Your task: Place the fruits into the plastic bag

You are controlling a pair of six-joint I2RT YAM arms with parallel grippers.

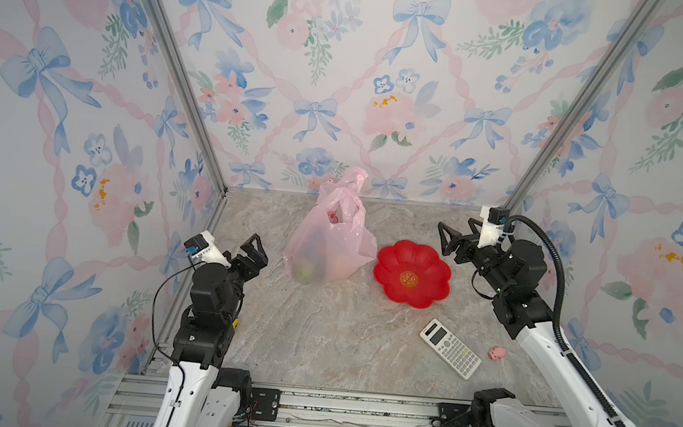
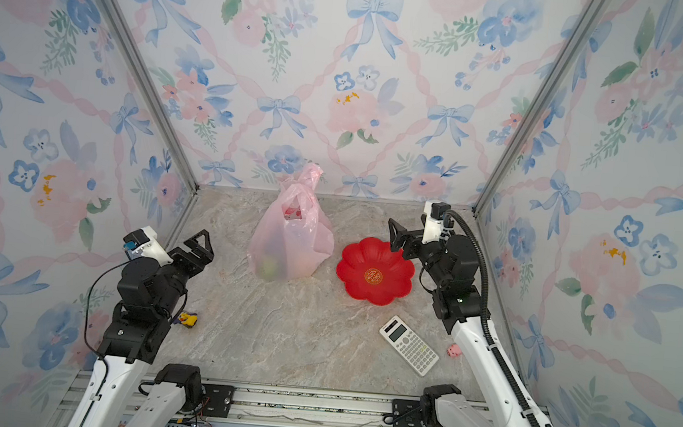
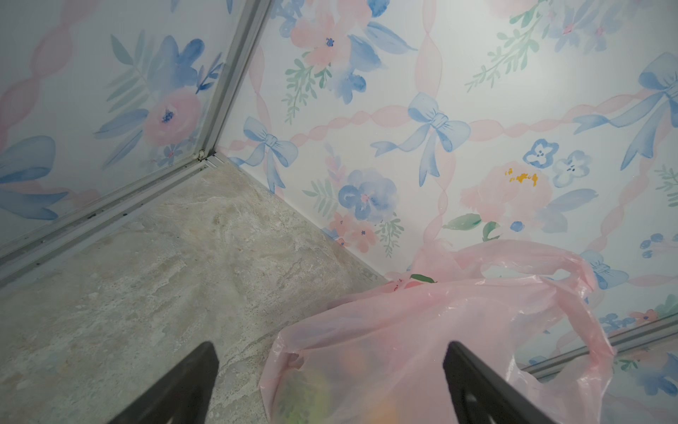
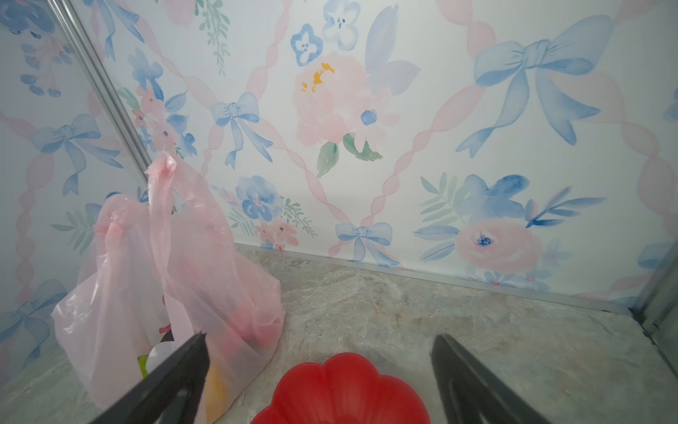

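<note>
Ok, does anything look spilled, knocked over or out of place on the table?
Nothing spilled or damaged. The plastic bag stands upright with the fruits showing through it, beside the empty red plate. Only strays: a calculator lying at a slant, a pink pig next to it, and a small yellow toy by the left arm.

Bare marble-patterned tabletop (image 1: 313,337) lies open front and centre. Behind it stand a translucent pink plastic bag (image 1: 329,242) and, just beside it, a red flower-shaped plate (image 1: 412,274); a white calculator (image 1: 449,354) blocks the front right.
</note>
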